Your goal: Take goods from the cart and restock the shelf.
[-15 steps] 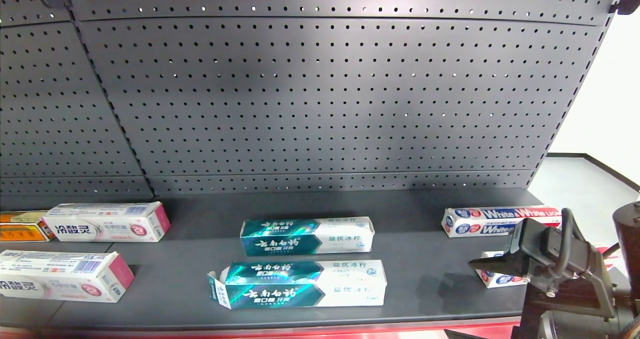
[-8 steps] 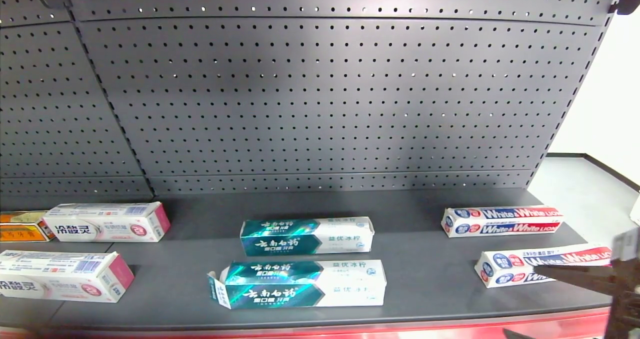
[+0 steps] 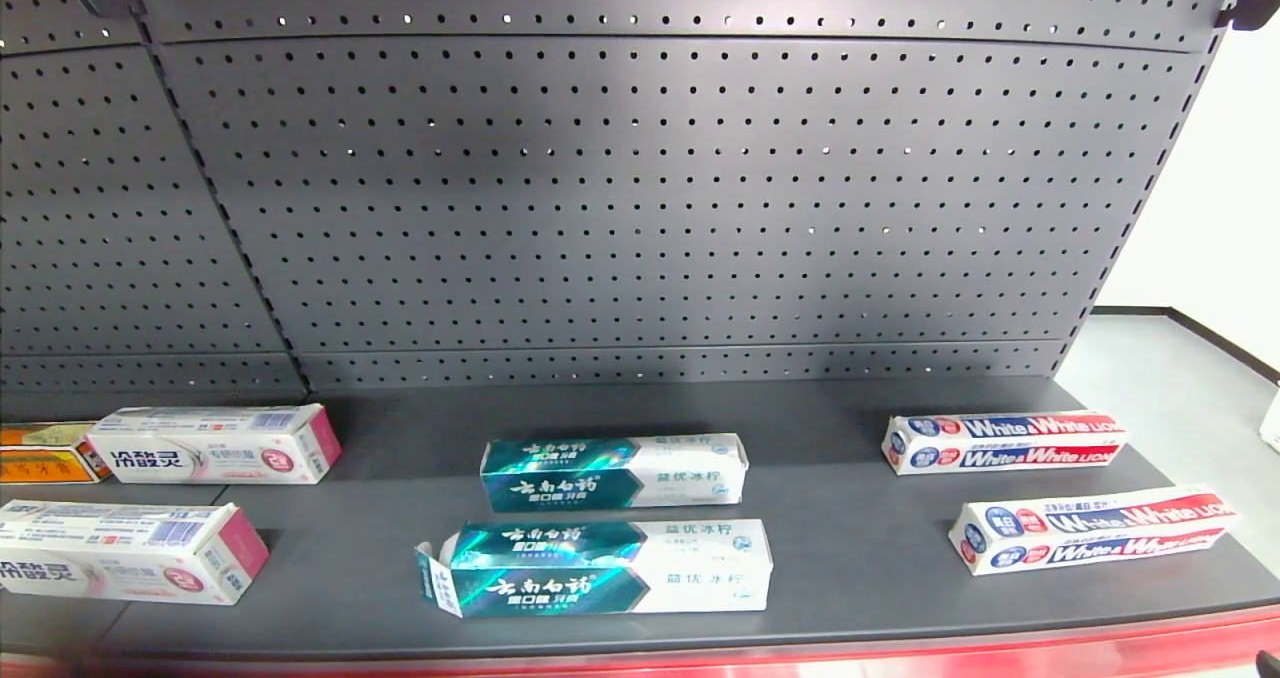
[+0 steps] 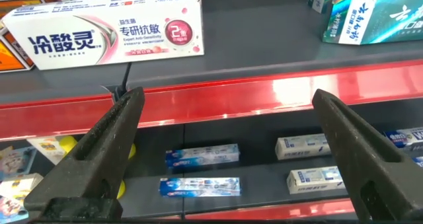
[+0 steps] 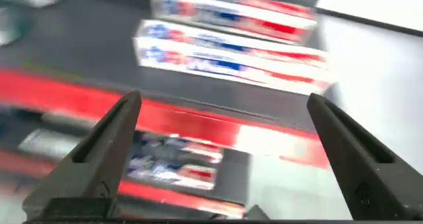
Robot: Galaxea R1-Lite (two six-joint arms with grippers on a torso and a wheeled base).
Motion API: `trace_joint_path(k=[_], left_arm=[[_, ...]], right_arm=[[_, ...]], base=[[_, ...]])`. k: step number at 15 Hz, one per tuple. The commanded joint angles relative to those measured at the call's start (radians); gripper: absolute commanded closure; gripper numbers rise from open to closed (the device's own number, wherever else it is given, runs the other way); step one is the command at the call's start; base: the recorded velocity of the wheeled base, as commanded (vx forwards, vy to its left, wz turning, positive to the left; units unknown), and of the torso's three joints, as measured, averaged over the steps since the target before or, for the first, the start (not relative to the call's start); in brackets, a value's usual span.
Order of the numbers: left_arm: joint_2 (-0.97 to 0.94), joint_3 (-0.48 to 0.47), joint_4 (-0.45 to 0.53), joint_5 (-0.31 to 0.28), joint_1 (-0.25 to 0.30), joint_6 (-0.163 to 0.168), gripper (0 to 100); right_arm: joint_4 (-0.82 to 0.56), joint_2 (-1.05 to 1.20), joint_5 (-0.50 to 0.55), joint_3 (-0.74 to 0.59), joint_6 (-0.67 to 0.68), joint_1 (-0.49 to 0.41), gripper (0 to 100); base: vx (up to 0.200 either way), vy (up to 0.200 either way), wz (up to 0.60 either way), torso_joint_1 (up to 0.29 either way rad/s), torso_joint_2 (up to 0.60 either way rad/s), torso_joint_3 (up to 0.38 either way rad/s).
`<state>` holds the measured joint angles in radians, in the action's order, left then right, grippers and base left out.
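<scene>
On the dark shelf (image 3: 860, 518), two red, white and blue toothpaste boxes lie at the right, one behind (image 3: 1005, 441) and one in front (image 3: 1092, 530). Two teal boxes (image 3: 613, 471) (image 3: 600, 566) lie in the middle; the front one has an open end flap. Two pink and white boxes (image 3: 212, 444) (image 3: 125, 552) lie at the left. My right gripper (image 5: 223, 97) is open and empty, in front of and below the front red, white and blue box (image 5: 225, 55). My left gripper (image 4: 228, 95) is open and empty before the shelf's red front edge (image 4: 264, 98), below a pink and white box (image 4: 109, 34).
An orange box (image 3: 45, 453) sits at the far left of the shelf. A perforated dark back panel (image 3: 640, 208) rises behind it. A lower shelf holds several more toothpaste boxes (image 4: 201, 156). Bare shelf surface lies between the box groups. Pale floor (image 3: 1180, 378) is at the right.
My right gripper has drawn back from the front red, white and blue box, down to the right and out of the head view. The box stays lying on the shelf.
</scene>
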<state>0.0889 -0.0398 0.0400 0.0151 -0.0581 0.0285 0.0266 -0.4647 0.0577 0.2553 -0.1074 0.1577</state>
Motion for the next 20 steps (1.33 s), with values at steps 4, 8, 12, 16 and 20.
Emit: trace_joint_path(k=[4, 8, 12, 16, 20], left_arm=[[0.002, 0.000, 0.000, -0.004, 0.000, 0.002, 0], [0.002, 0.000, 0.000, -0.006, 0.000, 0.008, 0], [0.002, 0.000, 0.000, -0.011, 0.000, 0.010, 0], [0.000, 0.000, 0.001, -0.015, 0.000, 0.010, 0], [0.002, 0.000, 0.000, -0.020, 0.000, 0.005, 0]], right_arm=[[-0.017, 0.396, 0.011, -0.177, 0.100, -0.124, 0], [-0.027, 0.459, -0.075, -0.231, 0.111, -0.159, 0], [-0.019, 0.459, -0.071, -0.234, 0.120, -0.159, 0], [-0.019, 0.459, -0.078, -0.234, 0.111, -0.159, 0], [-0.019, 0.459, -0.081, -0.234, 0.111, -0.159, 0]], base=[[0.000, 0.000, 0.00, 0.000, 0.00, 0.000], [0.000, 0.000, 0.00, 0.000, 0.00, 0.000], [0.000, 0.000, 0.00, 0.000, 0.00, 0.000], [-0.050, 0.000, 0.00, -0.002, 0.00, 0.001], [0.000, 0.000, 0.00, 0.000, 0.00, 0.000]])
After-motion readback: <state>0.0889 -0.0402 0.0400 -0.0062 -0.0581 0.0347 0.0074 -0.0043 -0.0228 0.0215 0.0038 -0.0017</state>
